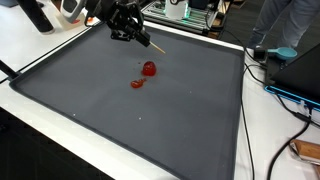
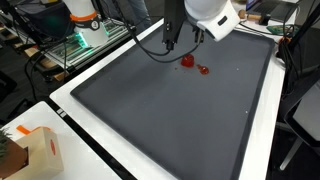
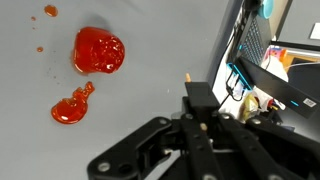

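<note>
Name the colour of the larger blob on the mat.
The blob is bright red, clearest in the wrist view.

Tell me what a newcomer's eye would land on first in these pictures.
The bright red blob stands out most, lying toward the far side of the dark grey mat, with a smaller red smear just beside it. Close by, the black gripper holds a thin wooden stick, whose tip points out near the blob but stays apart from it.
</note>
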`<action>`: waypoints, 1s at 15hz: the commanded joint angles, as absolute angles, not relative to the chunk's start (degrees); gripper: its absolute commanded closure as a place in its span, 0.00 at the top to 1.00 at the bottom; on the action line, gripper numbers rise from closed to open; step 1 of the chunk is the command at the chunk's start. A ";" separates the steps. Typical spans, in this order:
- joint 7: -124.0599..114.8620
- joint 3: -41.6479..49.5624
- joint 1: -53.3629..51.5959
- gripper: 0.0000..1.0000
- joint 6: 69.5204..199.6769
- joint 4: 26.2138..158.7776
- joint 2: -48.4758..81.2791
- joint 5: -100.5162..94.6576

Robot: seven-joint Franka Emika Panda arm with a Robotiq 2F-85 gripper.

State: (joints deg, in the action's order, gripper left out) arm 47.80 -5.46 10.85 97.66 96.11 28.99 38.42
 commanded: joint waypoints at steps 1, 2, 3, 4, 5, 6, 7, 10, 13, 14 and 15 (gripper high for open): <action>49.84 -5.04 11.35 0.03 97.63 99.17 28.25 42.51; 49.58 -4.76 11.23 0.03 97.15 99.21 28.55 42.63; 49.88 -4.65 11.41 0.03 97.01 99.24 28.89 43.36; 49.88 -4.51 11.38 0.03 96.92 99.27 29.24 43.73; 49.88 -4.40 11.34 0.03 96.75 99.28 29.48 44.04; 49.85 -4.29 11.30 0.03 96.76 99.22 29.74 44.29; 49.76 -4.18 11.24 0.03 96.94 99.14 30.07 44.49; 49.15 -3.77 11.07 0.03 97.65 99.03 30.84 44.99; 48.79 -3.41 11.04 0.03 97.94 98.61 31.82 45.34; 48.74 -3.32 11.05 0.03 97.91 98.46 32.14 45.39; 48.67 -3.23 11.05 0.03 97.97 98.39 32.38 45.48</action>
